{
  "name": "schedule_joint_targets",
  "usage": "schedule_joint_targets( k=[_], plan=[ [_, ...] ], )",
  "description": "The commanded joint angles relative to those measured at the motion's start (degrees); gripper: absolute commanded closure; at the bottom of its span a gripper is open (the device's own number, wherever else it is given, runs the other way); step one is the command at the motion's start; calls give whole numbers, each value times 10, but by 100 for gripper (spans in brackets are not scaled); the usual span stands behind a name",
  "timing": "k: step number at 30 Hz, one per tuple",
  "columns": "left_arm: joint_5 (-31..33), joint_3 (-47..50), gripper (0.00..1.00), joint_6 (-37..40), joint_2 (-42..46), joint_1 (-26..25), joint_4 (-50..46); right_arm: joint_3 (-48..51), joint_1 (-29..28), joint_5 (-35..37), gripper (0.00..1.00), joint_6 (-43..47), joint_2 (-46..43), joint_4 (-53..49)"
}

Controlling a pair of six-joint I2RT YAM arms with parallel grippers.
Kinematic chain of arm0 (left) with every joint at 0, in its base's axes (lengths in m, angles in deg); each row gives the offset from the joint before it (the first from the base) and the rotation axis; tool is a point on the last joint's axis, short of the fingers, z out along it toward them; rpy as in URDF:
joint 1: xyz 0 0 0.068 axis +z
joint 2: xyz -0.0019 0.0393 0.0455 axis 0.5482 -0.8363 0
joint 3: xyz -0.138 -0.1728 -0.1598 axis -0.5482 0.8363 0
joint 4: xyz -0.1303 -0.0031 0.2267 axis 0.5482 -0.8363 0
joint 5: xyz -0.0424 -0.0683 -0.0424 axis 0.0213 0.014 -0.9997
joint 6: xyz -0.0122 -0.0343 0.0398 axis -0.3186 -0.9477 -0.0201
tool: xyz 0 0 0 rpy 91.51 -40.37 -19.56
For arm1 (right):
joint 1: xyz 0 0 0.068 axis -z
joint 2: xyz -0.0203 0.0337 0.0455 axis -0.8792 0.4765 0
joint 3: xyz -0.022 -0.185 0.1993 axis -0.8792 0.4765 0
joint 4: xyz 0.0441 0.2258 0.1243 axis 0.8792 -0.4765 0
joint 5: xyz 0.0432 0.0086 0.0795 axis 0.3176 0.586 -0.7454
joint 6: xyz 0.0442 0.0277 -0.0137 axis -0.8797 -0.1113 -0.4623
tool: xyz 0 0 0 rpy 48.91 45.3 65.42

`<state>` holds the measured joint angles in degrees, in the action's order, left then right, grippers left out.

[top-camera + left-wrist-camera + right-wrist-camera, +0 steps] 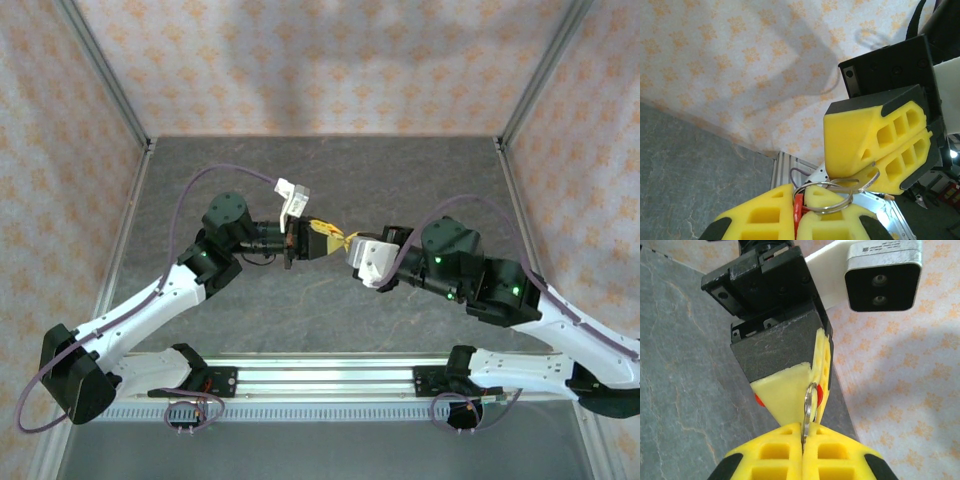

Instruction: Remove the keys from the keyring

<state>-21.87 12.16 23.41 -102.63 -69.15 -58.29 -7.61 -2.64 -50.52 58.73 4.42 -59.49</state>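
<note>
Two sets of hollow-celled yellow foam pads (765, 217) are pressed on one thin round steel keyring (810, 407), pinched by left gripper (318, 232) and right gripper (345, 243) above a grey stone-textured table (400, 180)

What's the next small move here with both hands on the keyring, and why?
Probably a small twist of the right hand, left hand holding firm. Both are shut: right on the keyring, left on the red key. One coil looks sprung open beside the right hand, so turning the ring should walk the key toward that gap.
</note>
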Motion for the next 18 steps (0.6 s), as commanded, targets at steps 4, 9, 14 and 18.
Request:
schedule_joint_targets(
  k=[4,9,14,18],
  plan=[
    [100,-41,100,-9,-12,22,5,-10,-53,-154,100,41,61,-87],
    [97,-44,100,6,-8,21,-18,-7,-53,-149,100,38,77,-51],
    [101,-43,100,15,0,21,-22,4,-53,-148,100,0,84,7],
    [111,-33,100,23,9,21,-22,32,-53,-108,100,-54,77,94]
  ],
)
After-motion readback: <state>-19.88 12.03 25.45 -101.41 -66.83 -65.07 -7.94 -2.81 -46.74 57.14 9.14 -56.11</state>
